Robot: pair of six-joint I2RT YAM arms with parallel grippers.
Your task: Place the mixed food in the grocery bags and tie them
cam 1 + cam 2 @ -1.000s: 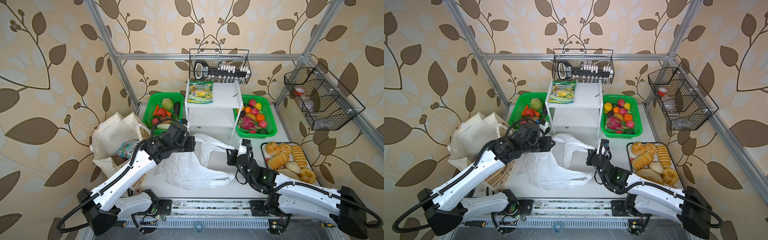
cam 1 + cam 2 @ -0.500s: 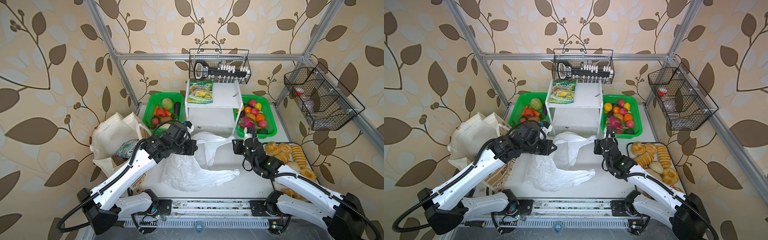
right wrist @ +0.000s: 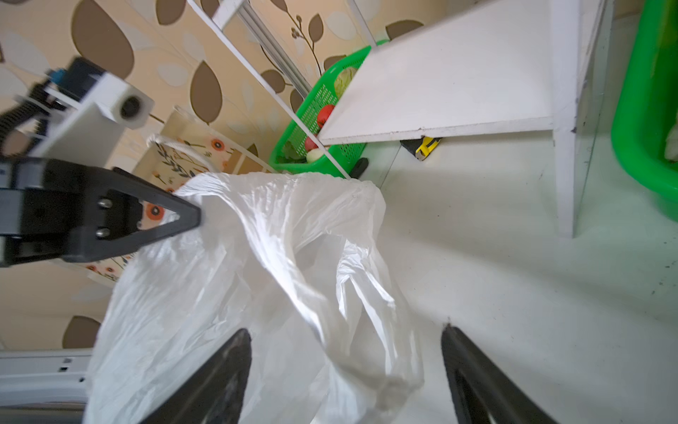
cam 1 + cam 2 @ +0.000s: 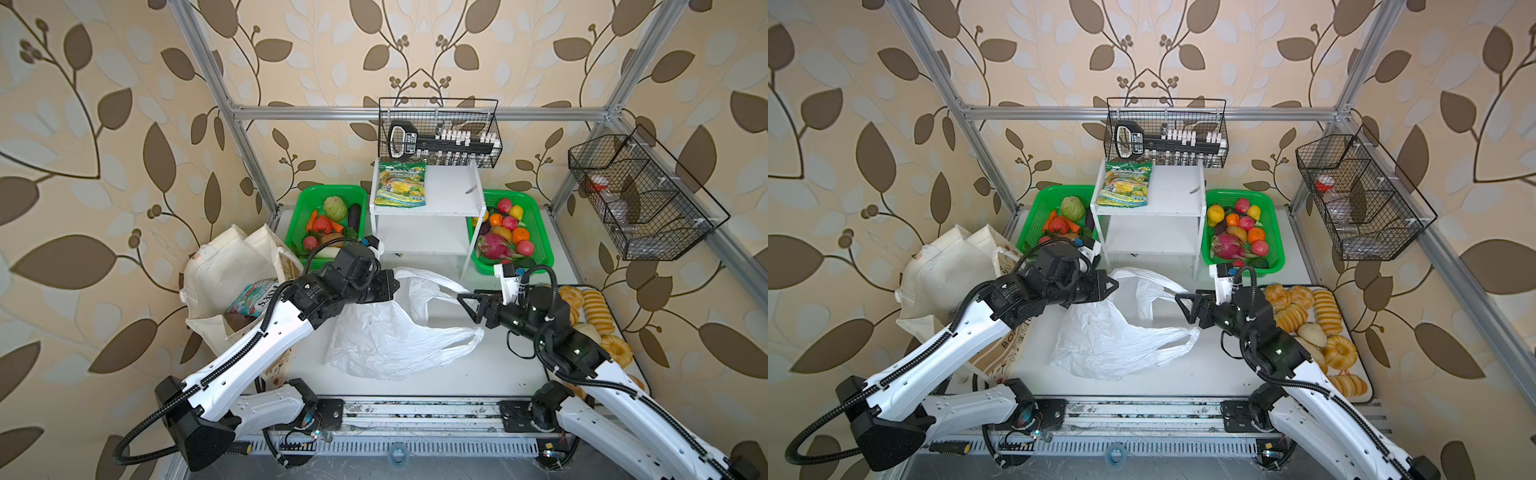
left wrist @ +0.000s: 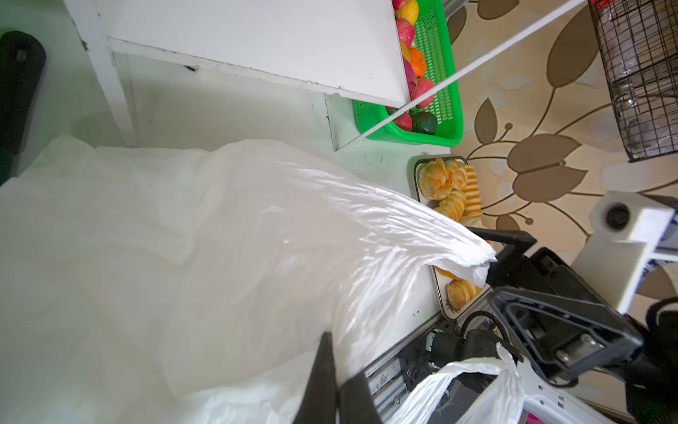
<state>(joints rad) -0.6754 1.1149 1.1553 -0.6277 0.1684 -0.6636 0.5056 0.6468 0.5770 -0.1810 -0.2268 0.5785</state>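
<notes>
Nearest to us, the white plastic bag (image 4: 386,340) lay crumpled in the middle of the white table (image 4: 498,368), one loop handle trailing to the right. We saw the left gripper (image 4: 392,286) clamped tight on the bag's upper rim, holding that edge up off the table; in the right wrist view its closed tips pinched a fold of plastic. The right gripper (image 4: 467,301) hung just beside the bag's other handle with its jaws spread wide, gripping nothing; the handle's end reached the parted fingers (image 3: 466,370), though we could not tell whether it touched them. Left of the bag, partly hidden by the left arm (image 4: 270,332), the cream canvas tote (image 4: 224,270) slumped with its mouth gaping, and the "FOX'S" candy packet (image 4: 255,297) sat inside it. To the right, beside the right arm (image 4: 582,357), we noted golden bread loaves (image 4: 596,305) in rows. Farther back stood a white shelf (image 4: 449,195), a green-yellow snack packet (image 4: 401,185) lying flat on its top tier. A green basket (image 4: 332,190) of vegetables (image 4: 323,225) flanked it on the left, and a second green basket (image 4: 540,237) on the right held the pink dragon fruit (image 4: 492,247) among yellow-orange toy fruits (image 4: 520,235). Farthest of all, a black wire basket (image 4: 440,133) hung on the back wall and a side wire basket (image 4: 640,199) on the right wall.
</notes>
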